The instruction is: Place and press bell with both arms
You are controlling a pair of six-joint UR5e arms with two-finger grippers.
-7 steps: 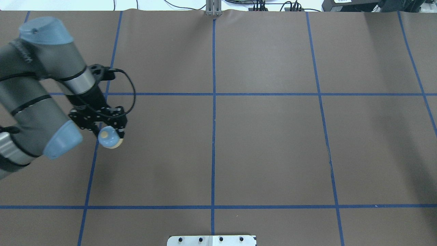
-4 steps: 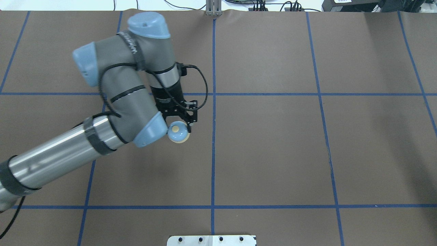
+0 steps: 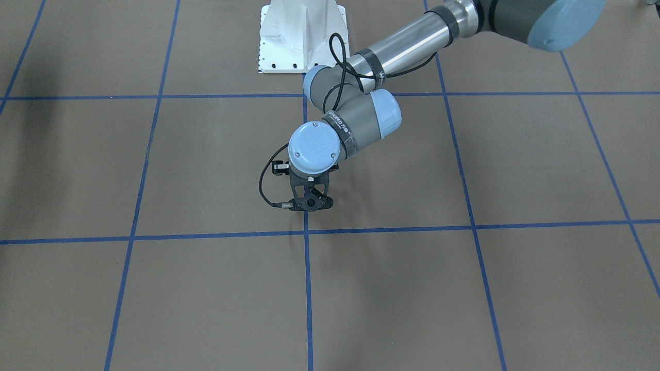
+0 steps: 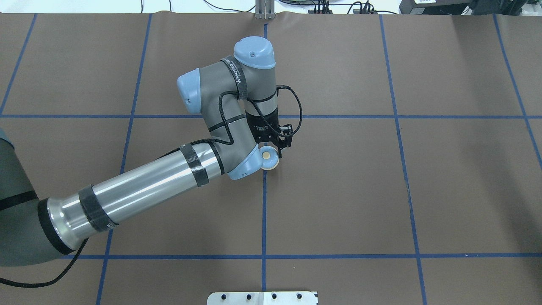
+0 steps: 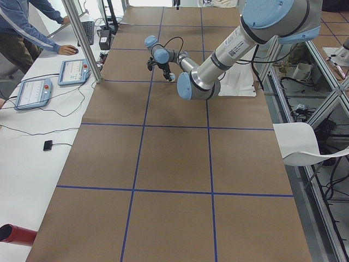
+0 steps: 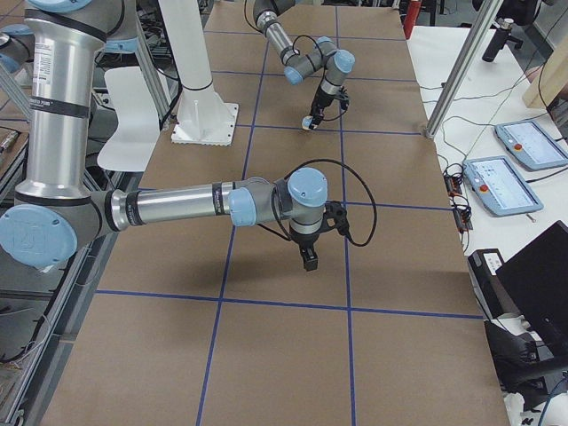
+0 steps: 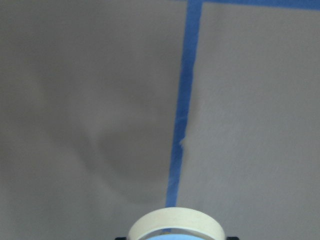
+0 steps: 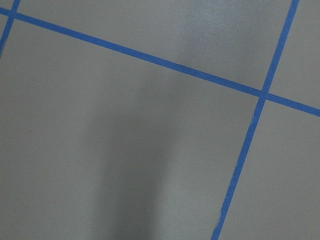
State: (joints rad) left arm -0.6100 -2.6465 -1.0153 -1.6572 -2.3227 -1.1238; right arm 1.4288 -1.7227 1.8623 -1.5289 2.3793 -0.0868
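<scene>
The left arm (image 4: pixel 148 186) reaches over the brown surface (image 4: pixel 338 190) with its left claw (image 4: pixel 272 149) pointing down. The claw is closed on the bell (image 4: pixel 269 157), pinching it at its sides. The bell is upright with its cream button on top. It is directly over the centre tape line (image 4: pixel 264 212), overlapping it slightly toward the robot's right. Whether its base touches the surface cannot be told. The right arm (image 6: pixel 177 206) holds the right claw (image 6: pixel 308 258) above the surface, well apart from that line on the robot's right. How far its jaws stand apart cannot be told.
</scene>
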